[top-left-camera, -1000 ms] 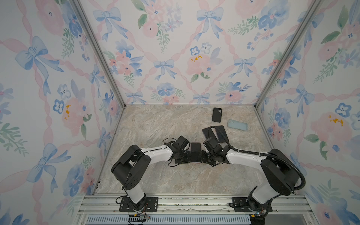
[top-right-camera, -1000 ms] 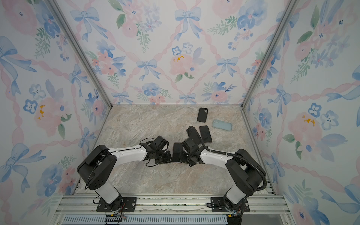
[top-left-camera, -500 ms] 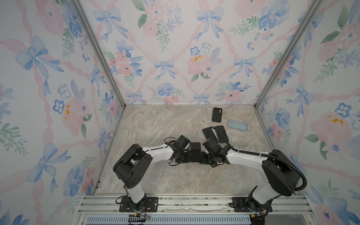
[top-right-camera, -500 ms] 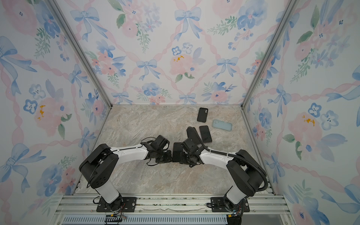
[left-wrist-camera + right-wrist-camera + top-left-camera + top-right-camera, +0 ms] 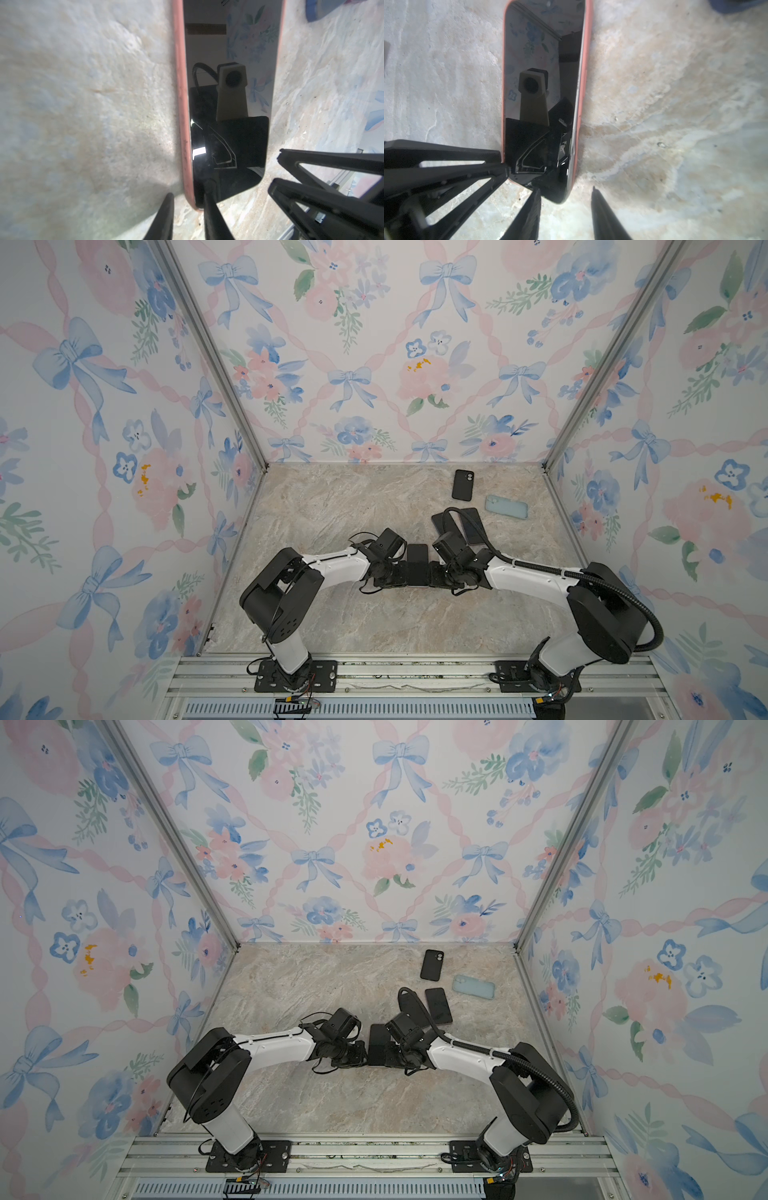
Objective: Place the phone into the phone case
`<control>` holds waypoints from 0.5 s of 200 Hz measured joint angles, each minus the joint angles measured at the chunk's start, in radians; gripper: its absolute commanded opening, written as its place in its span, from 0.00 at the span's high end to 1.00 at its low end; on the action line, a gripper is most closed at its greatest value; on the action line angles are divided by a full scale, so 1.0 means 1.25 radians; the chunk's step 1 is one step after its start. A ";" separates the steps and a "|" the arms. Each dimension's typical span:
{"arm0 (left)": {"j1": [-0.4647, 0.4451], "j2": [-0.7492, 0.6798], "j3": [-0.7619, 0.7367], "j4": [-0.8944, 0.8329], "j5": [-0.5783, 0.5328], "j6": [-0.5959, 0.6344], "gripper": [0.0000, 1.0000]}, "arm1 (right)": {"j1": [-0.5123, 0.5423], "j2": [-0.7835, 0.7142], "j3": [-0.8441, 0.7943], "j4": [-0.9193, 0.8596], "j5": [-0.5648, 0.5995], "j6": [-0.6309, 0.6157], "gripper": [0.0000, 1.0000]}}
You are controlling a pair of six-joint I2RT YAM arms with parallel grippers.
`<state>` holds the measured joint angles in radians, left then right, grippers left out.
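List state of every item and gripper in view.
phone: screen up, one corner looks unseated
pink case: flat, around phone
left gripper: open, straddling case edge
right gripper: open, straddling phone corner
black case: back up, untouched
blue case: flat, untouched
second phone: screen up, untouched

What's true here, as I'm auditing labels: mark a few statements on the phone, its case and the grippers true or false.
1. The phone lies on the table between the left gripper and the right gripper. True.
2. The case around the phone is light blue. False: its rim is pink; the light blue case lies apart, farther back.
3. The left gripper holds the phone off the table. False: the phone lies flat, and the jaws stand apart astride its rim near one corner.
4. The phone's screen faces up. True.
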<state>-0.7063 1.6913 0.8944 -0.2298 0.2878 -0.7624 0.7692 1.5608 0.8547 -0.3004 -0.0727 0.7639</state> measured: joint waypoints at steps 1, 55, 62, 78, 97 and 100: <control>0.001 -0.001 0.000 0.000 0.001 0.001 0.68 | 0.000 0.000 0.000 0.000 0.000 -0.001 0.62; 0.064 -0.051 -0.080 0.114 0.095 -0.011 0.58 | 0.005 0.001 0.011 -0.002 0.002 -0.008 0.65; 0.067 -0.051 -0.086 0.127 0.107 -0.013 0.58 | 0.005 0.001 0.012 -0.002 0.002 -0.008 0.65; 0.069 -0.051 -0.095 0.149 0.128 -0.017 0.58 | 0.007 0.001 0.012 -0.002 0.002 -0.008 0.66; 0.069 -0.051 -0.102 0.173 0.148 -0.021 0.57 | 0.012 0.002 0.013 -0.002 0.000 -0.008 0.67; 0.069 -0.051 -0.103 0.175 0.150 -0.022 0.57 | 0.013 0.003 0.013 -0.002 0.000 -0.008 0.67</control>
<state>-0.6197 1.6276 0.7658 -0.0105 0.4755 -0.7895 0.7856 1.5650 0.8707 -0.3031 -0.0731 0.7540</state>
